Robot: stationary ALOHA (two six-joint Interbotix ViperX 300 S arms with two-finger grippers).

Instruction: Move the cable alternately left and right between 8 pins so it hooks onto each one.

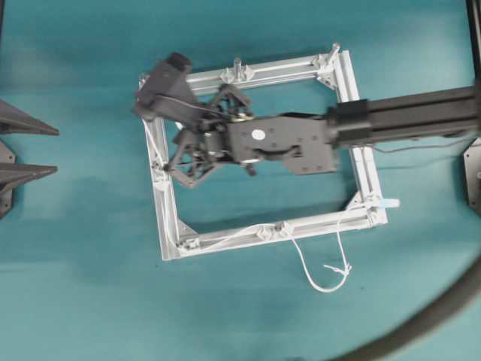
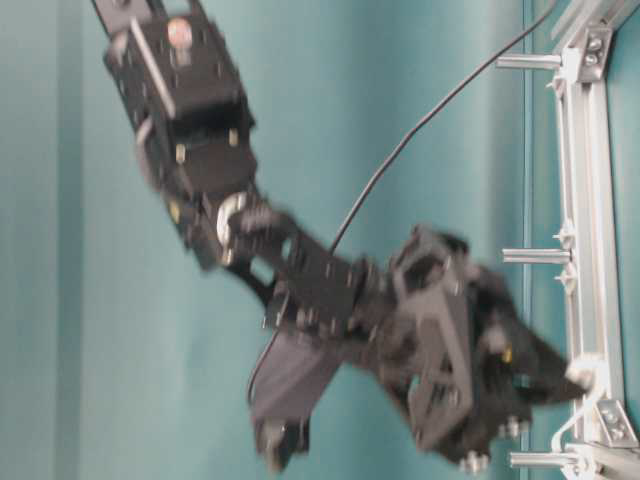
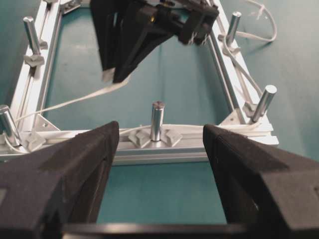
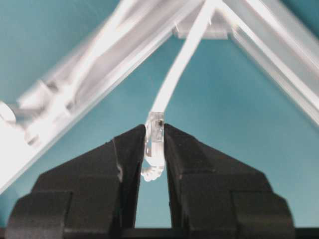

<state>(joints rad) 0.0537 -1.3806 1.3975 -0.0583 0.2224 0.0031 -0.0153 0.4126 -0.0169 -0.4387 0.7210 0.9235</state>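
You see the cable (image 1: pixel 248 233) as a thin white cord that lies along the lower bar of the frame (image 1: pixel 359 174) in the overhead view, and below this bar it hangs out in a loop with a small knot on the teal worktop (image 1: pixel 75 286). The right claw (image 4: pixel 153 149) is clamped on a clear end piece of the cable, near the left side of the frame. The left claw (image 3: pixel 159 164) stands wide apart, with an upright pin (image 3: pixel 157 121) visible between its fingers.
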